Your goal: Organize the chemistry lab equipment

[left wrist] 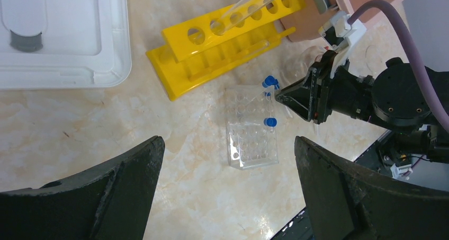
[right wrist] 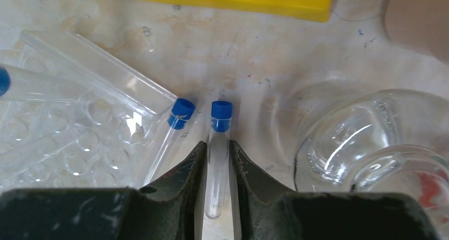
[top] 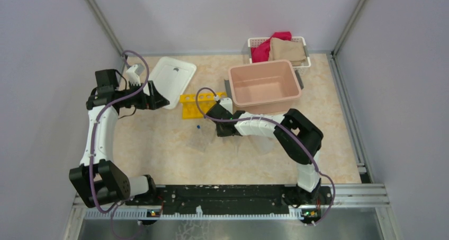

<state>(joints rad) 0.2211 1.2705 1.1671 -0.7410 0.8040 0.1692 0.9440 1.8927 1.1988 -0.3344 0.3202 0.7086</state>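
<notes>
Right end effector is around the blue-capped tube just beside the clear rack, left end effector spread wide above, so best close, lift straight, tip upright, then lower into a free well.

Bright yellow for the tube rack. Just beside it, a see-through clear rack and clear tubes capped in blue. Behind it, pink tub; left of it, white lid with grey handle. Beneath, beige marbled surface.

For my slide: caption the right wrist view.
Right gripper straddles a blue-capped tube between clear rack and flask.
</notes>
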